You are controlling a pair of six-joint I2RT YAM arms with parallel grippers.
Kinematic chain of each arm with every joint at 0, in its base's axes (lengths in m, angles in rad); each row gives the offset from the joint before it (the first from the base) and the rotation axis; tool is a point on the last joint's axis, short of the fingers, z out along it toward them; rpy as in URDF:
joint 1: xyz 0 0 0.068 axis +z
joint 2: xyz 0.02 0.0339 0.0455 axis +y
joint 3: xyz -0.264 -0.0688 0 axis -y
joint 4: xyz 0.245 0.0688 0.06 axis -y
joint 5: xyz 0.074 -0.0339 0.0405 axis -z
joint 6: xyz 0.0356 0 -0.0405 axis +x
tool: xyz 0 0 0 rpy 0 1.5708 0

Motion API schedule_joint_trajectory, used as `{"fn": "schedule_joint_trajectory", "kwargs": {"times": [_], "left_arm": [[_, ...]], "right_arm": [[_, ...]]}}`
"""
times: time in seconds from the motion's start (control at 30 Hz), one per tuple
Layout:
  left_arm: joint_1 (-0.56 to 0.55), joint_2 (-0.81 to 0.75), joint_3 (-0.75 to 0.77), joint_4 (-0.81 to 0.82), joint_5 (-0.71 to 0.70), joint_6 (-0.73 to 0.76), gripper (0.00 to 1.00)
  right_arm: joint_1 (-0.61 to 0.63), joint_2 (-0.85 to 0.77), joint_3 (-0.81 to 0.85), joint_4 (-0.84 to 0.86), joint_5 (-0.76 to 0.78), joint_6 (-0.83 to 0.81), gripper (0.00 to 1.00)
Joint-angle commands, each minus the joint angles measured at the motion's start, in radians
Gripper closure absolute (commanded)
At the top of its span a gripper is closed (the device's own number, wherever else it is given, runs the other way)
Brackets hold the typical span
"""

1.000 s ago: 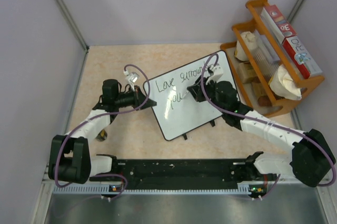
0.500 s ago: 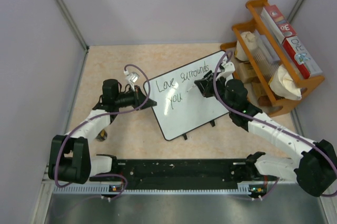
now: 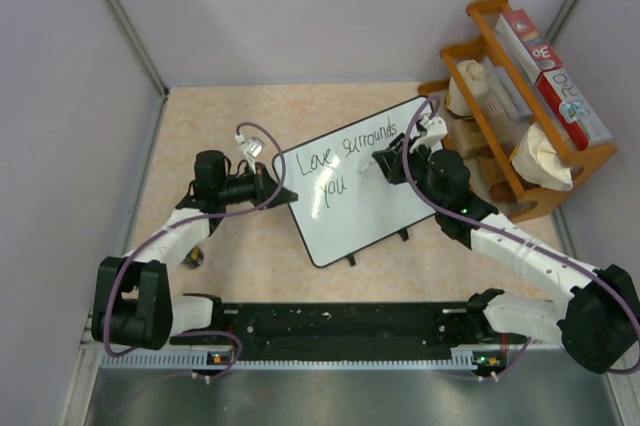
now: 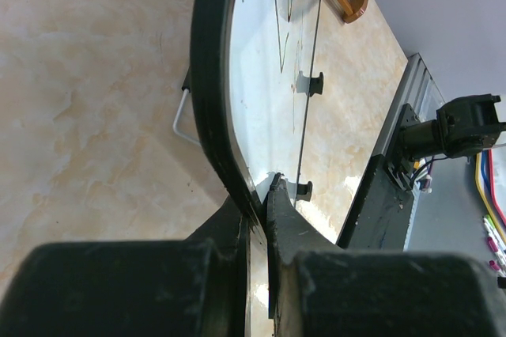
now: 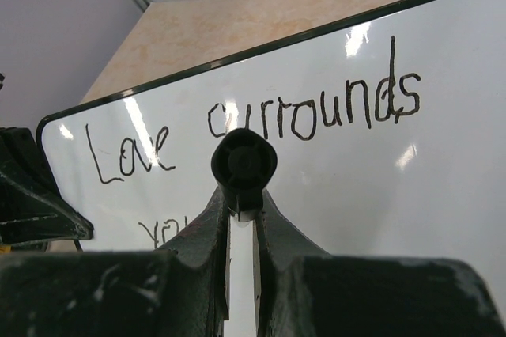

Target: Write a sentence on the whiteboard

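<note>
left gripper [image 3: 285, 193]: no change here. Its jaws are still clamped tight on the left short edge of the board [image 3: 360, 216], up near the far corner, so it's our anchor.
writing: a second ago the right arm covered the tail of "surrounds". Now the whole word shows, and we can read "Love surrounds" on the top line with "you" under it.
right gripper [image 3: 385, 164]: it's moved slightly up and to the right and now sits just right of "you". Its jaws are pinching the marker [image 5: 243, 163], which points at the board.
what that means: we reckon the sentence is basically written, with maybe a full stop left. We can't tell whether the tip is touching.
board spot: it's mid-table between the two arms, and its right end is near the wooden rack [image 3: 520, 96].
board long axis: it runs left to right but skewed, with the right end swung away from us toward the rack.
board facing: the white side faces up, the small black feet sit on the near long edge, and the tops of the letters point to the far wall.
</note>
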Motion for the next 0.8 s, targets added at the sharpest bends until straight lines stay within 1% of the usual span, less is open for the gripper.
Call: {"fn": "schedule_joint_trajectory", "kwargs": {"times": [0.0,0.3,0.77], "left_arm": [[-0.027,0.023,-0.026,-0.051,-0.145,0.271,1.00],[-0.030,0.026,-0.023,-0.055,-0.145,0.274,1.00],[-0.030,0.028,-0.024,-0.052,-0.145,0.276,1.00]], "right_arm": [[-0.005,0.027,0.020,0.042,0.014,-0.017,1.00],[-0.006,0.075,0.027,0.052,0.015,-0.013,1.00],[-0.005,0.052,-0.050,0.037,0.009,-0.016,1.00]]}}
